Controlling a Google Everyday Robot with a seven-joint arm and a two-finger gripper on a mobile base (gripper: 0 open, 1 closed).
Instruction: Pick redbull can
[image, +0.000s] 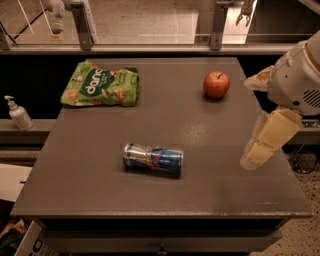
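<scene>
The redbull can (153, 159) lies on its side near the middle front of the grey table (100, 190), its blue and silver panels facing up, with a dented middle. My gripper (261, 144) hangs from the white arm (297, 82) over the table's right edge. It is well to the right of the can, apart from it, and holds nothing that I can see.
A red apple (216, 84) stands at the back right of the table. A green snack bag (100, 84) lies at the back left. A white pump bottle (18, 113) sits on a ledge to the left. A railing runs behind the table.
</scene>
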